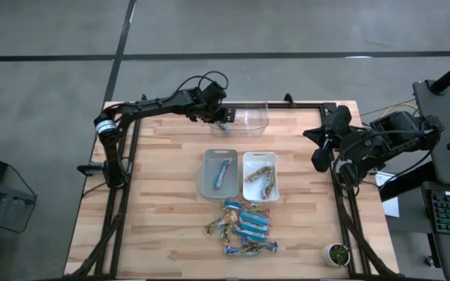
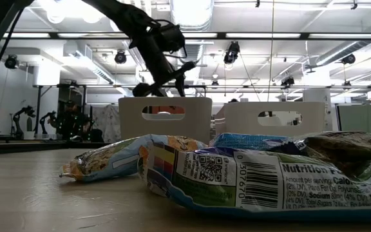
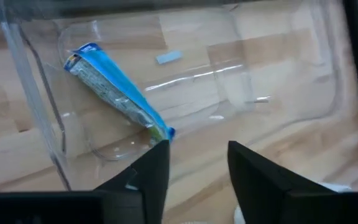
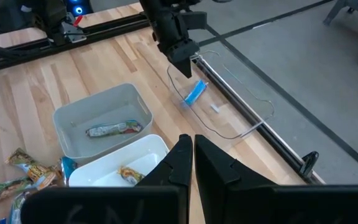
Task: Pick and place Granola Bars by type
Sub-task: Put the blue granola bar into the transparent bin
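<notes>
Several granola bars (image 1: 244, 226) lie in a loose heap near the table's near edge and fill the foreground of the low view (image 2: 237, 171). One blue bar (image 3: 117, 93) lies flat on the floor of the clear bin (image 1: 246, 117) at the far edge. My left gripper (image 3: 197, 158) hovers open just above that bin, beside the bar's end (image 1: 219, 113). A grey bin (image 1: 220, 173) holds one bar (image 4: 114, 129). A white bin (image 1: 259, 173) holds tan bars. My right gripper (image 4: 193, 149) is shut and waits at the table's right side (image 1: 317, 160).
The grey and white bins stand side by side mid-table, between the heap and the clear bin. Dark frame rails (image 1: 131, 156) run along the table's left, right and far edges. A small green-topped pot (image 1: 337, 254) sits at the near right corner. Bare wood lies left of the bins.
</notes>
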Robot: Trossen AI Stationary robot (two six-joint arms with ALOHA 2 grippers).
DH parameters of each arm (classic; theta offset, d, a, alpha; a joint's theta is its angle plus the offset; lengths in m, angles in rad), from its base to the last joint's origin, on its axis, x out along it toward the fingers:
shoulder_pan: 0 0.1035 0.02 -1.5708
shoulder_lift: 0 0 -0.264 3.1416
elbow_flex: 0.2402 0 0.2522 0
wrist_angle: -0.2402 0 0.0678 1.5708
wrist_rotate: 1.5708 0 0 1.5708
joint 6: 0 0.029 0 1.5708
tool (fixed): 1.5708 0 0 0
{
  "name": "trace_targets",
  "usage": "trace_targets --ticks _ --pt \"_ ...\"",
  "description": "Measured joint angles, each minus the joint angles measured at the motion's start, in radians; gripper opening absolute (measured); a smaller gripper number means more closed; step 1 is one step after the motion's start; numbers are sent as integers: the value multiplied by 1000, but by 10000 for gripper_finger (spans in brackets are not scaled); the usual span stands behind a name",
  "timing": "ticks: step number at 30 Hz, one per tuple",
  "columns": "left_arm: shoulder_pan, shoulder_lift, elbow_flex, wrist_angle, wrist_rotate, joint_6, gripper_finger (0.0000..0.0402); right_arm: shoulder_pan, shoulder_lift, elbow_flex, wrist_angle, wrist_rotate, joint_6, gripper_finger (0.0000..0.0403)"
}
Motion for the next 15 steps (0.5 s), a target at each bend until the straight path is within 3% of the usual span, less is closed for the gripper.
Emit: trace_targets --ticks 7,15 --pt "-50 -74 0 -18 3 68 20 0 0 0 0 0 -11 9" --pt "-175 -190 17 -9 1 153 1 0 0 0 1 -30 -21 9"
